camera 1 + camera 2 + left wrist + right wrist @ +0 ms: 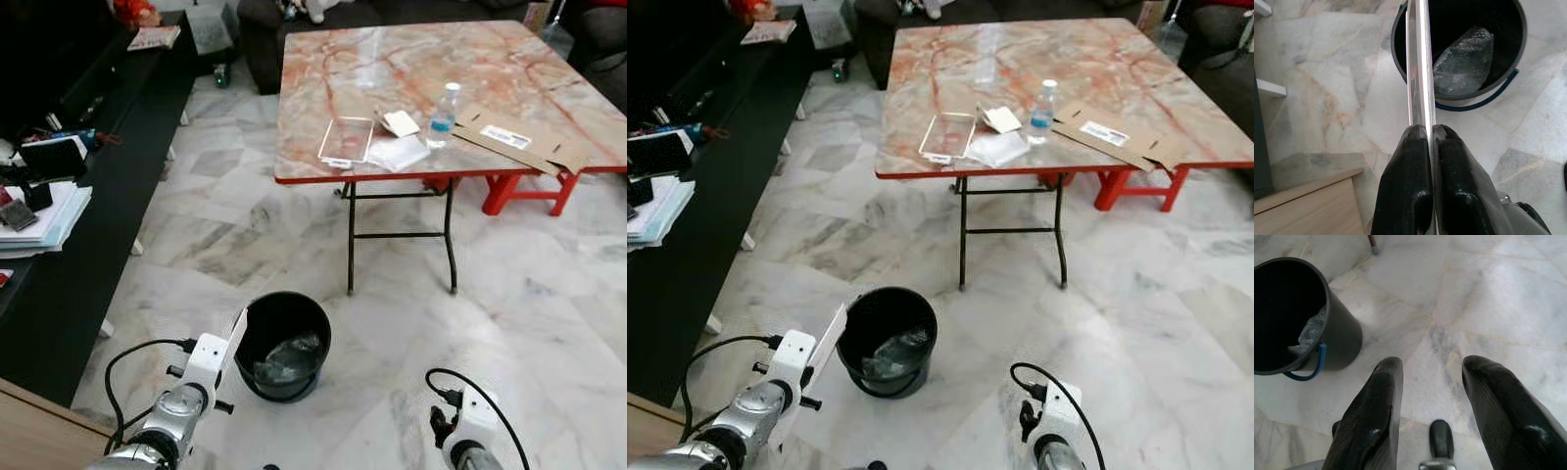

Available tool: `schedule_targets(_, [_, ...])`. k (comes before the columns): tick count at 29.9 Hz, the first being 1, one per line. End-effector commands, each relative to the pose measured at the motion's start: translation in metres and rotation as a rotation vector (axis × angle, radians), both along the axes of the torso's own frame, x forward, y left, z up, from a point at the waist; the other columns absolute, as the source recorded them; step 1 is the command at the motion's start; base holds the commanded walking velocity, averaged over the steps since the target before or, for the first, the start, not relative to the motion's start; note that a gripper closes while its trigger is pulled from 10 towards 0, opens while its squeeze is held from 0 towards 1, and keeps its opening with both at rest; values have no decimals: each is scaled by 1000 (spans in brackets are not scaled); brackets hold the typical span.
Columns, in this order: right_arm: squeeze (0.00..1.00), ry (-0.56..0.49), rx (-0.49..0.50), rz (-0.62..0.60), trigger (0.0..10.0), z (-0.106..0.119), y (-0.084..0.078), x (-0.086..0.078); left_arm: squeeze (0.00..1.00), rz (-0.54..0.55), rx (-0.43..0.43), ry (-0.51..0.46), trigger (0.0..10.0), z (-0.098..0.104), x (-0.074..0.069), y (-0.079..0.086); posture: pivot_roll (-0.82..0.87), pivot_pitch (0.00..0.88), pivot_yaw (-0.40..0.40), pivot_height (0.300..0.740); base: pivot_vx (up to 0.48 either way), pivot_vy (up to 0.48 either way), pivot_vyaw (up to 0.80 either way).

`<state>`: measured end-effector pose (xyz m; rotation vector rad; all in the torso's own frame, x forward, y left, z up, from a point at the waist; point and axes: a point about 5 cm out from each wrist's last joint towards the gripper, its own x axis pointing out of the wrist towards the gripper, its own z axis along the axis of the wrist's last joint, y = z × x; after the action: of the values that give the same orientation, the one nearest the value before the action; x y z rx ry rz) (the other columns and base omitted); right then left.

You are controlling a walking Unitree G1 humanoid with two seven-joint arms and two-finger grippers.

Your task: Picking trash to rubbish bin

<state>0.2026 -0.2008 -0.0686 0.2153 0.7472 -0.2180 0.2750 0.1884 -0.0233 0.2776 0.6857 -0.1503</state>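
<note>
**Black bin on marble floor, flat sheet pinched at its rim**

Black rubbish bin [282, 345] on the pale marble floor [549, 294], in front of the folding table, with crumpled clear plastic [1462, 63] lying inside. Left end effector [1429, 147] just beside the bin, fingers pressed tight on a thin white flat sheet [235, 338], seen edge-on, whose far end reaches over the bin's rim. Right end effector [1432, 396] low over the floor on the bin's other side, fingers spread apart and holding nothing. Beyond the bin, on the marbled tabletop [343, 59]: a clear tray [346, 139], a white wrapper [397, 152], a small card [401, 122], a water bottle [444, 113] and flattened cardboard [514, 142]. Dark shelf unit [88, 245] left of the bin, carrying stacked papers [49, 211].
</note>
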Motion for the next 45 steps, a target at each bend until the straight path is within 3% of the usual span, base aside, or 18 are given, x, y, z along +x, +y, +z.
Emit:
schedule_targets(1, [0,-4,7,0,10000,0,2,1,0,17,2,11,10000,-2,-3,4,175,90,51,740,262,0,0])
schedule_targets(32, [0,-1,-1,59,10000,-1,8,1,0,14,3,21,10000,-4,-5,5,176,92,53,740,259,0,-88])
schedule_targets(45, [0,-8,5,71,10000,-1,10,1,0,15,1,20,10000,-3,-5,4,175,91,49,740,260,0,343])
